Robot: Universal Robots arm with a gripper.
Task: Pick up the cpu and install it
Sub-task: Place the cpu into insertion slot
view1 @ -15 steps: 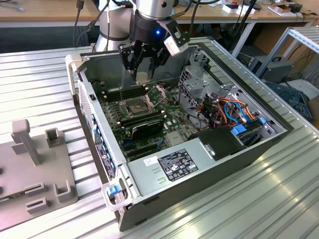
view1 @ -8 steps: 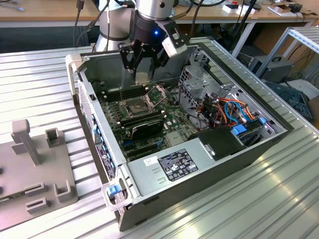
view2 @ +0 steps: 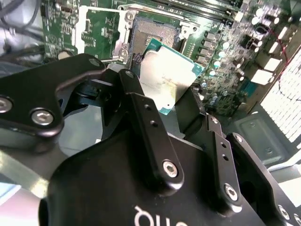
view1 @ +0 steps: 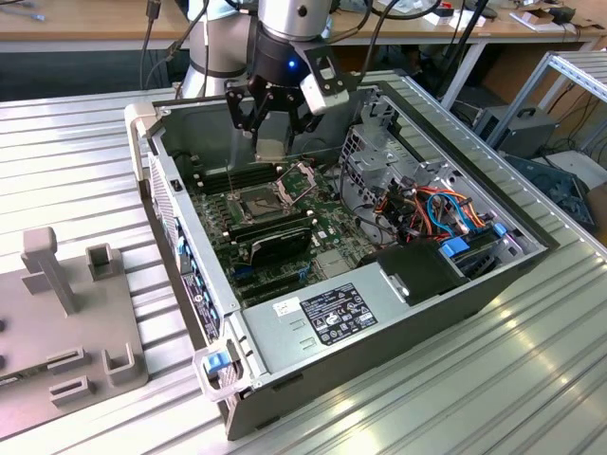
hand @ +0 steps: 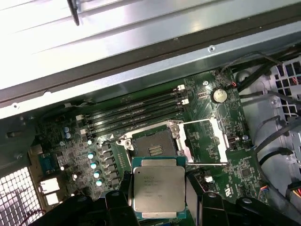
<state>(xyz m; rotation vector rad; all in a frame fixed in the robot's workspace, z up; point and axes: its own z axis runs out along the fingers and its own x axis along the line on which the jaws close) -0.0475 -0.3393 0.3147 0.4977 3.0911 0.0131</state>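
Above the open socket [hand: 154, 147], the hand [view2: 162, 92] pinches the cpu [hand: 158, 190] flat between its two fingers.

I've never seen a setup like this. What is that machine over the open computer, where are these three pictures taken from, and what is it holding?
The machine is a robot arm with a gripper, a two-fingered claw, at its end. The exterior view comes from a camera standing apart from the arm. It shows an open computer case lying on a ridged metal table. Both wrist views come from cameras riding on the arm, looking past the gripper. Its fingers are shut on the cpu, a small square chip with a silver-grey top, held by its edges above the green motherboard. On that board is the empty socket, with its metal frame swung open. The chip is not in the socket yet.
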